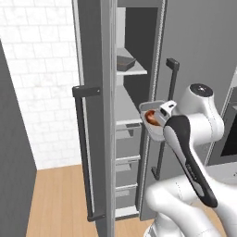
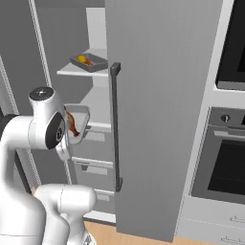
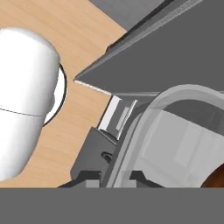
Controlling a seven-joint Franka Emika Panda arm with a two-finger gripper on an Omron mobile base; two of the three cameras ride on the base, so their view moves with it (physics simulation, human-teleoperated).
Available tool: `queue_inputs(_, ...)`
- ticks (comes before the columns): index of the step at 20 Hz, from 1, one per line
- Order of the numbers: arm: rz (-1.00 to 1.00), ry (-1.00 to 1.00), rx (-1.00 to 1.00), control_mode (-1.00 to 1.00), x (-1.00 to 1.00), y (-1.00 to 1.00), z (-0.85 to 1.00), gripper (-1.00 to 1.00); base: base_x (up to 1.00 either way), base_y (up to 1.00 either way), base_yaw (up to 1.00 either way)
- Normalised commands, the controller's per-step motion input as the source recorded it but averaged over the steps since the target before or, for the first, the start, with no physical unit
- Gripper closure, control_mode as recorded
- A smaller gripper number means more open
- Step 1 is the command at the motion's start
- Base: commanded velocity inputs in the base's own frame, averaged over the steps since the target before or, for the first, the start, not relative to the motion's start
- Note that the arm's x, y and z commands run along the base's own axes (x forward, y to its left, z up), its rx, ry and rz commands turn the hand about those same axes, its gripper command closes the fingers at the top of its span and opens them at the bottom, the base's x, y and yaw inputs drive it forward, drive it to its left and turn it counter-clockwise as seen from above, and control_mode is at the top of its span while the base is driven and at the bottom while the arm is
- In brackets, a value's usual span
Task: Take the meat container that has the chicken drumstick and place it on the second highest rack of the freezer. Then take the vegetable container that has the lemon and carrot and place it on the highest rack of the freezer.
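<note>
First step under way: gripper pinches the rim of the meat container, held tilted at the open freezer, level with the second rack. Drumstick inside. Next, level it and slide it onto that rack; the vegetable container already sits on the rack above.

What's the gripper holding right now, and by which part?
The clear plastic meat container with the brown chicken drumstick inside. The gripper has it by the rim: the fingers straddle the container's edge wall, in front of the open freezer.
</note>
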Motion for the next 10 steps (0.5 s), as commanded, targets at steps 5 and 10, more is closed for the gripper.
queue_inputs(5,0.0,0.09,0.0,-1.0,0.76,0.28,0.0,1.0,0.0,0.0,0.0)
queue_inputs(10,0.0,0.01,0.0,-1.0,0.36,0.27,-0.16,1.0,0.0,0.0,0.0)
